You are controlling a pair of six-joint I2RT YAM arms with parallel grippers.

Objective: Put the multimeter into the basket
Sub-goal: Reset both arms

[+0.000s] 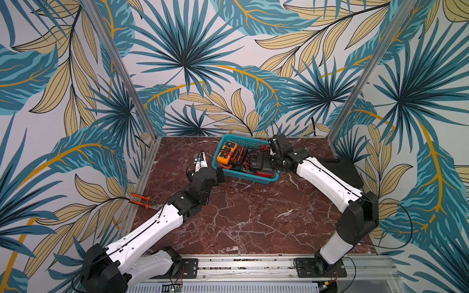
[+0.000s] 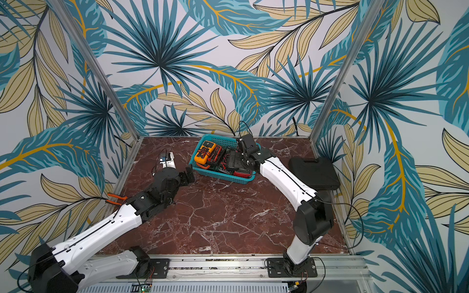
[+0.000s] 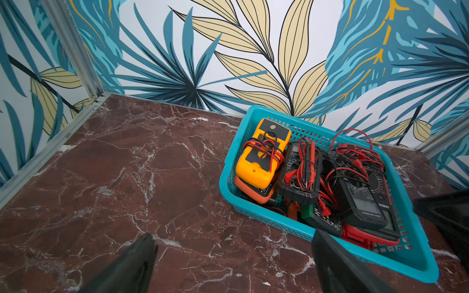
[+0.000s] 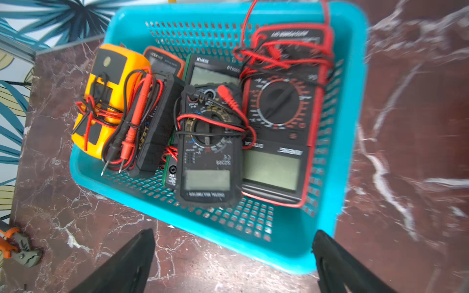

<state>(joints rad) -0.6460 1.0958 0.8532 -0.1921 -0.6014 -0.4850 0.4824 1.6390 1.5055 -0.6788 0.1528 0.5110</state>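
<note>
The teal basket stands at the back of the marble table. Several multimeters wrapped in red and black leads lie inside it. An orange-yellow multimeter is at its left end. A black one lies in the middle, and a red-edged one lies to the right. My right gripper hangs open over the basket's near right rim, holding nothing. My left gripper stands open over bare marble, just off the basket's near left corner.
A black hard case lies at the right edge of the table. Orange-handled pliers rest at the left edge beside my left forearm. Patterned walls and metal posts close in the back and both sides.
</note>
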